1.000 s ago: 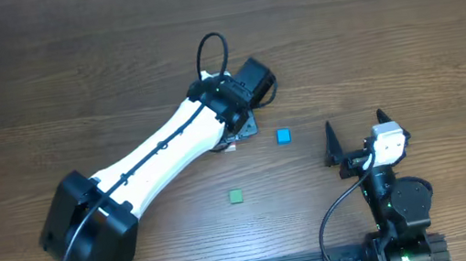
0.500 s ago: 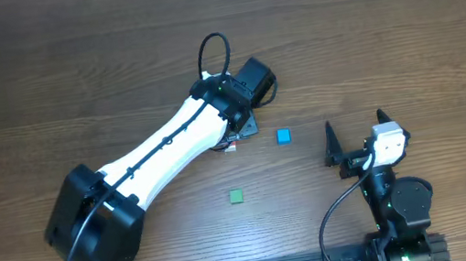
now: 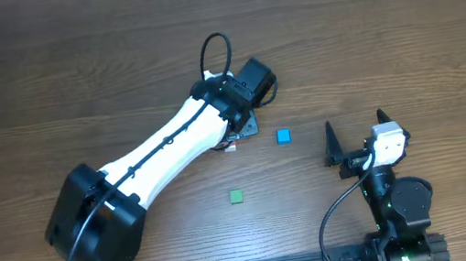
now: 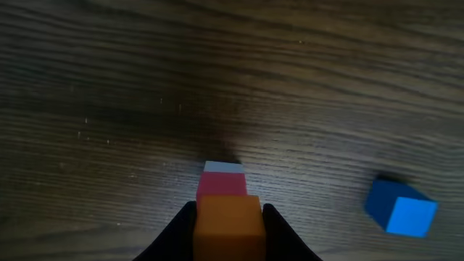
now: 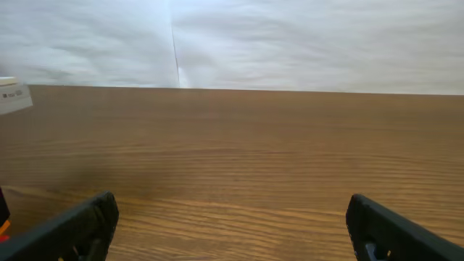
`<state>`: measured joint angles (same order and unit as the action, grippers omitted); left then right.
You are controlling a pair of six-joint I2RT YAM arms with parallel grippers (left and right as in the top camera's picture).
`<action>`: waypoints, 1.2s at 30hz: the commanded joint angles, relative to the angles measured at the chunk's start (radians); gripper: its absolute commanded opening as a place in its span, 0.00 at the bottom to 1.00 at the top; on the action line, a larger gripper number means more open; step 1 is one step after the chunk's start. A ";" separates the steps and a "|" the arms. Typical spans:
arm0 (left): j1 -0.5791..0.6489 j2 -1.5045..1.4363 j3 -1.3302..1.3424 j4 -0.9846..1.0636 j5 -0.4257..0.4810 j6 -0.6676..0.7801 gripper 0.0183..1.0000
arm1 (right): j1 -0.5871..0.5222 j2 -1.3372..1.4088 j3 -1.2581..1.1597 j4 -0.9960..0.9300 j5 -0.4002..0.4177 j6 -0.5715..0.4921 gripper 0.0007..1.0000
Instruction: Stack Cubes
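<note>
Lying near the orange cube: blue cube, green cube.

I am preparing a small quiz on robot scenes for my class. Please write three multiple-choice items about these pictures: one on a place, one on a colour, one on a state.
1. Where does the green cube lie on the table?
A. Nearer the top view's bottom edge than the blue cube
B. On top of the blue cube
C. At the table's far edge

2. What colour is the cube between the fingers of the left gripper?
A. Green
B. Orange
C. Blue

3. How is the right gripper?
A. Shut on a cube
B. Open, holding nothing
C. Open around the blue cube

Key:
1 A: the top view shows it alone on the wood, lower than the blue cube.
2 B: the left wrist view shows the orange cube between them.
3 B: its fingers stand apart with bare wood between them.
</note>
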<state>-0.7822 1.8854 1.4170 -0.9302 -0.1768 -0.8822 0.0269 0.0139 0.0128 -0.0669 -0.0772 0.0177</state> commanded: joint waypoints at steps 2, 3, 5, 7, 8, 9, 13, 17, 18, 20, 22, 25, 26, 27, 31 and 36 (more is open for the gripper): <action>0.008 0.009 -0.025 0.003 -0.016 0.014 0.07 | 0.005 -0.007 -0.008 0.000 -0.007 -0.008 0.99; 0.008 0.009 -0.025 0.003 -0.016 0.014 0.07 | 0.005 -0.007 -0.008 0.000 -0.007 -0.008 0.99; 0.008 0.009 -0.025 0.003 -0.015 0.014 0.07 | 0.005 -0.007 -0.008 0.000 -0.008 -0.008 0.99; 0.008 0.009 -0.025 0.003 -0.015 0.014 0.07 | 0.005 -0.007 -0.008 0.000 -0.007 -0.008 0.99; 0.008 0.009 -0.025 0.003 -0.015 0.015 0.07 | 0.005 -0.007 -0.008 0.000 -0.007 -0.008 0.99; 0.008 0.009 -0.026 0.003 -0.015 0.014 0.07 | 0.005 -0.007 -0.008 0.000 -0.007 -0.008 0.99; 0.008 0.009 -0.026 0.003 -0.015 0.014 0.07 | 0.005 -0.007 -0.008 0.000 -0.007 -0.008 0.99; 0.008 0.010 -0.026 0.003 -0.015 0.014 0.07 | 0.005 -0.007 -0.008 0.000 -0.007 -0.008 0.99; 0.008 0.010 -0.026 0.003 -0.015 0.014 0.07 | 0.005 -0.007 -0.008 0.000 -0.008 -0.008 0.99; 0.008 0.010 -0.026 0.004 -0.015 0.014 0.07 | 0.005 -0.007 -0.008 0.000 -0.007 -0.008 0.99; 0.008 0.010 -0.026 0.007 -0.015 0.014 0.07 | 0.005 -0.007 -0.008 0.000 -0.007 -0.008 0.99; 0.008 0.015 -0.026 0.008 -0.014 0.014 0.07 | 0.005 -0.007 -0.008 0.000 -0.007 -0.008 0.99; 0.008 0.019 -0.026 0.008 -0.011 0.014 0.08 | 0.005 -0.007 -0.008 0.000 -0.007 -0.008 0.99; 0.008 0.022 -0.026 0.010 -0.008 0.014 0.08 | 0.005 -0.007 -0.008 0.000 -0.008 -0.008 0.99; 0.008 0.027 -0.026 0.010 -0.004 0.014 0.08 | 0.005 -0.007 -0.008 0.000 -0.007 -0.008 0.99; 0.008 0.027 -0.026 0.010 -0.005 0.014 0.17 | 0.005 -0.007 -0.008 0.000 -0.007 -0.008 0.99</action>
<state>-0.7822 1.8965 1.4014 -0.9226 -0.1764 -0.8822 0.0269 0.0139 0.0128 -0.0669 -0.0772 0.0174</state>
